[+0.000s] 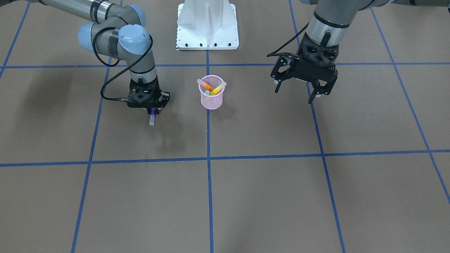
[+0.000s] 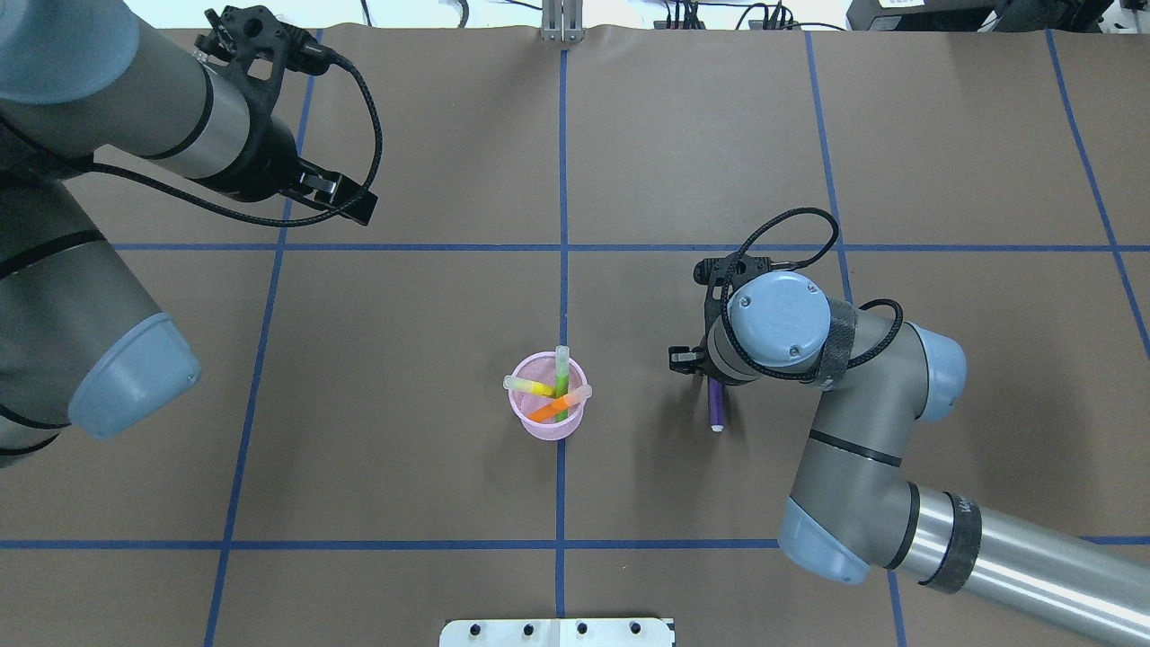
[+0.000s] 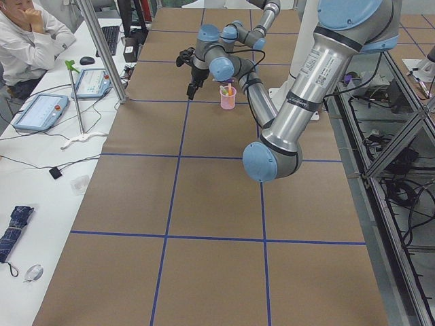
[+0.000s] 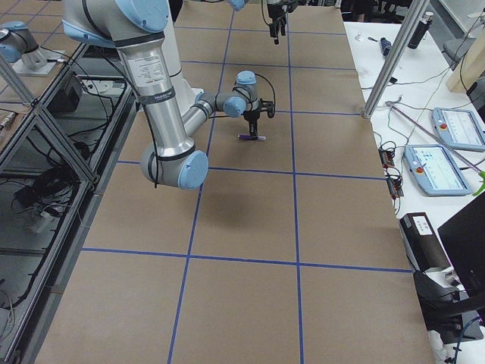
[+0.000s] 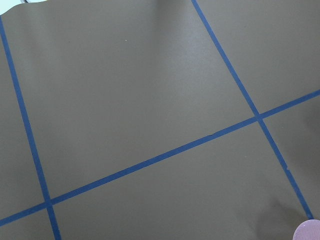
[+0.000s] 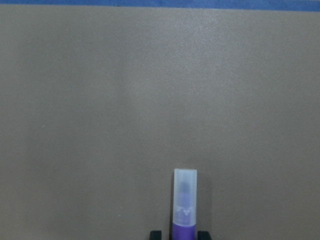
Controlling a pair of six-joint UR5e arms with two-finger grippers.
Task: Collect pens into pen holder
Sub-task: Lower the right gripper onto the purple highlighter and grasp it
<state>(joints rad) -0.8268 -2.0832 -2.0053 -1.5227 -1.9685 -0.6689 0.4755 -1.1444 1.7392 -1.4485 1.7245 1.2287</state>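
The pink mesh pen holder (image 1: 211,96) stands near the table's middle, also seen in the overhead view (image 2: 548,422). In it lean the orange pen (image 1: 207,85), the yellow pen (image 1: 218,88) and the green pen (image 2: 561,377). My right gripper (image 1: 153,112) is part open around the purple pen (image 1: 152,118), to the right of the holder in the overhead view, just above the table. The right wrist view shows the purple pen (image 6: 184,205) between the fingertips, its whitish cap pointing away. My left gripper (image 1: 320,95) hangs open and empty on the holder's other side.
The white robot base plate (image 1: 207,31) stands behind the holder. Blue tape lines (image 1: 208,140) grid the brown table. An operator (image 3: 27,34) sits at a side desk with tablets (image 3: 41,112).
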